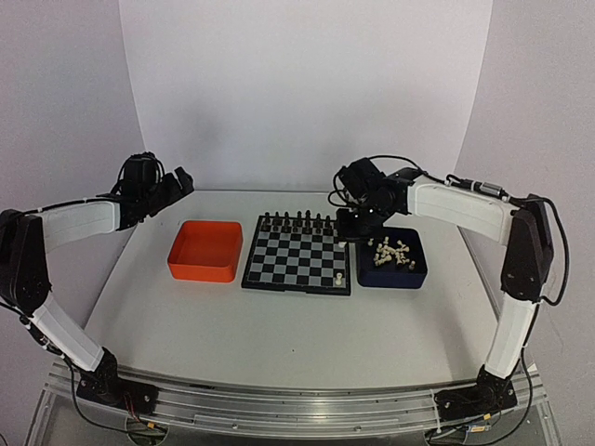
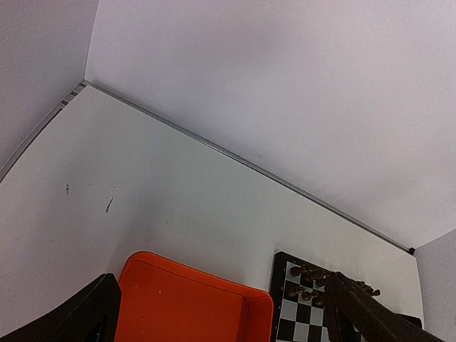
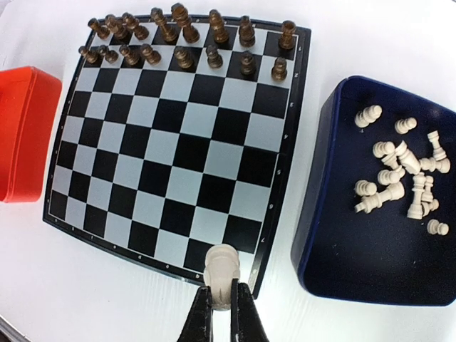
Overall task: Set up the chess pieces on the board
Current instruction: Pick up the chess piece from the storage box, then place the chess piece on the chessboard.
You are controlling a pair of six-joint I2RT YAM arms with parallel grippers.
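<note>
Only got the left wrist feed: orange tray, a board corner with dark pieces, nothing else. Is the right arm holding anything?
Observer: Yes. In the right wrist view, the right gripper is shut on a cream chess piece.
Operator: Any cream ones placed yet?
Observer: One. In the top view, a lone cream piece stands on the near right corner square of the board.
</note>
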